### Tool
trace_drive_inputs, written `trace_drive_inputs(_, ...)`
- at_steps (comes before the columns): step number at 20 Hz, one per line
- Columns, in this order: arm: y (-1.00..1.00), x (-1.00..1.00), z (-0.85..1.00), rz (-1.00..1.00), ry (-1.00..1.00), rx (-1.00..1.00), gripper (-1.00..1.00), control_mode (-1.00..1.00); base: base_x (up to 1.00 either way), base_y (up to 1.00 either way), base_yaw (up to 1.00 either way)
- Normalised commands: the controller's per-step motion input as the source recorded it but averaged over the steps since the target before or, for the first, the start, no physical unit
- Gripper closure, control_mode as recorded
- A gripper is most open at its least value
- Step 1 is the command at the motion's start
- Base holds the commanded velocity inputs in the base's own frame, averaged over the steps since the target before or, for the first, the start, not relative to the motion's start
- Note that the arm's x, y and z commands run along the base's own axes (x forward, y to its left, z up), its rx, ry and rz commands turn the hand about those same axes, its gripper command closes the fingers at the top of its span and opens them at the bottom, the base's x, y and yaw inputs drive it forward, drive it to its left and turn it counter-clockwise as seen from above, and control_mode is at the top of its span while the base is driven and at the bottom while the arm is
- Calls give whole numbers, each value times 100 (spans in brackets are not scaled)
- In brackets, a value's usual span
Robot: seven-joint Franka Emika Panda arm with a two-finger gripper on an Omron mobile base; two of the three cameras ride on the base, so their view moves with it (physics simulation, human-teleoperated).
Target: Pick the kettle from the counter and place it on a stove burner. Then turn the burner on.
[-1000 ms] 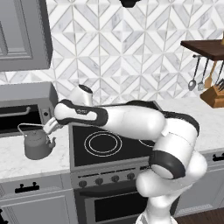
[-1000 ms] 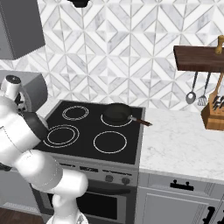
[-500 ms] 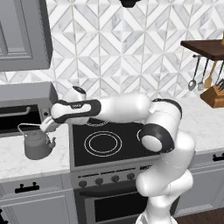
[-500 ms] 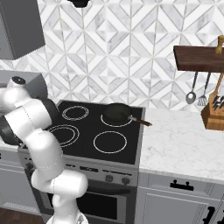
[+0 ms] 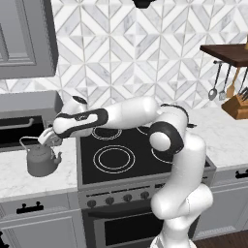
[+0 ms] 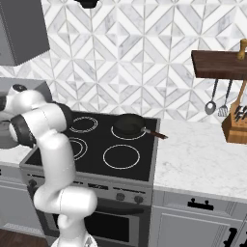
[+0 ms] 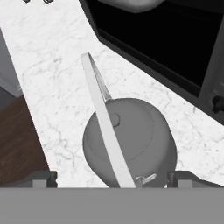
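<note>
Nothing done yet: kettle (image 5: 42, 160) resting on the counter (image 5: 19, 177) left of the cooktop, not lifted. Pincer (image 5: 47, 139) released, jaws spread wide, poised over the handle. Left: grasp, carry to the stove burner (image 5: 114, 158), switch on.

From the hand view I see the gripper (image 7: 111, 177) spread wide above the kettle (image 7: 131, 140), its thin handle (image 7: 105, 127) running up between the fingertips. Bare marble surface (image 7: 52, 78) lies open on one side; the dark appliance (image 7: 175, 48) crowds the other. The large burner (image 5: 115, 158) is unobstructed; the frying pan (image 6: 129, 124) occupies a rear ring.
</note>
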Motion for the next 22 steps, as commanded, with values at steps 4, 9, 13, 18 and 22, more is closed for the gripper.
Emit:
trace_drive_inputs(4, 1, 18, -12, 0, 0, 0, -100, -100, 0, 0, 0)
trace_drive_inputs(9, 2, 8, -7, 0, 0, 0, -100, -100, 0, 0, 0)
trace_drive_inputs(13, 0, 0, 0, 0, 0, 0, -100, -100, 0, 0, 0)
trace_drive_inputs(18, 0, -1, 1, -2, 0, 0, -100, -100, 0, 0, 0)
trace_drive_inputs(22, -1, 0, 6, -4, 0, 0, -100, -100, 0, 0, 0)
